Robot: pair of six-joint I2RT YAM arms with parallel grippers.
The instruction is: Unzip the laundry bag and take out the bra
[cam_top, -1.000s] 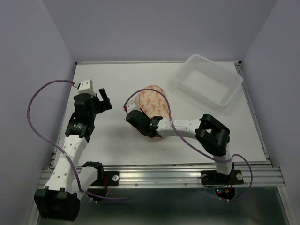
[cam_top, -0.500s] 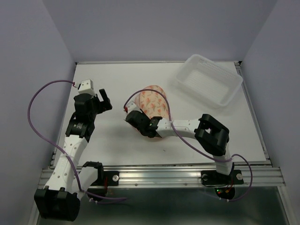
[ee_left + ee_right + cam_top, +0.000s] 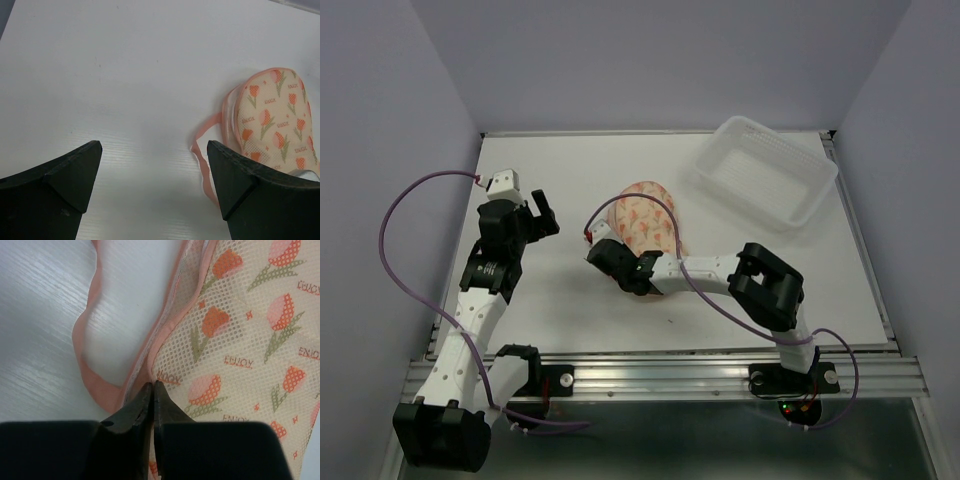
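Near centre, the right gripper is pinched shut on the pink zipper rim of the laundry bag. Its soft, light mesh will likely bunch, so hold the rim. The bra is unseen. Farther left, the left gripper hangs open.

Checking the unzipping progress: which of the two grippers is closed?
The right gripper: its fingertips are pressed together at the pink zipper rim of the laundry bag, while the left gripper hangs wide open over bare table.
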